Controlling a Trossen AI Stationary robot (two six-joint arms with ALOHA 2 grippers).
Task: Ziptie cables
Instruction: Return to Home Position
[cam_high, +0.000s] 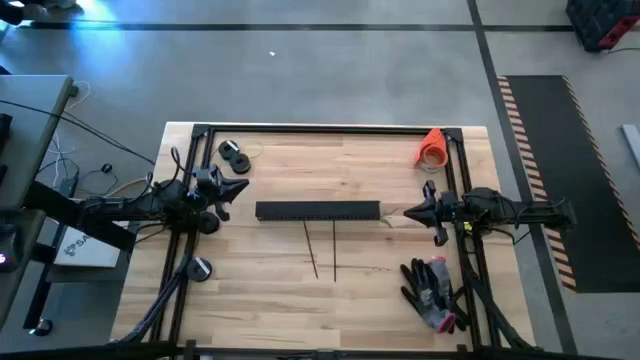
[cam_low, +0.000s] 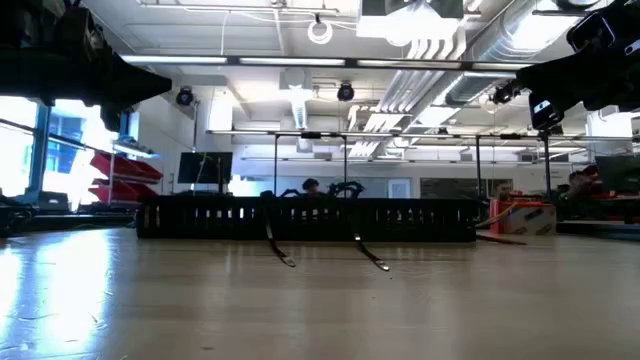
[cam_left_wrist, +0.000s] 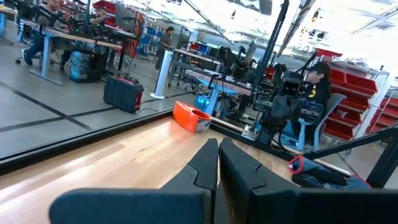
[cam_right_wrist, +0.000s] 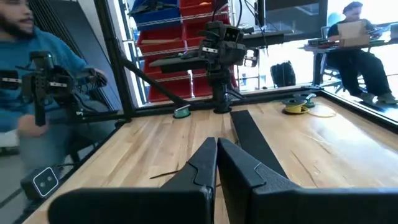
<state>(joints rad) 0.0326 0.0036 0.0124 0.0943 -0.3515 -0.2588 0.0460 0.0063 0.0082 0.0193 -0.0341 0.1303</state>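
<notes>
From above, we see the black cable duct (cam_high: 318, 210) lying midway on the bench (cam_high: 270, 300), the cables (cam_high: 391, 220) hidden inside but for thin ends near its middle. The low view shows two zip-tie tails (cam_low: 372, 256) trailing toward the camera. Only the wrist views show the left end effector (cam_left_wrist: 217, 143) and right end effector (cam_right_wrist: 217, 143) narrowed, fingers pressed together.
</notes>
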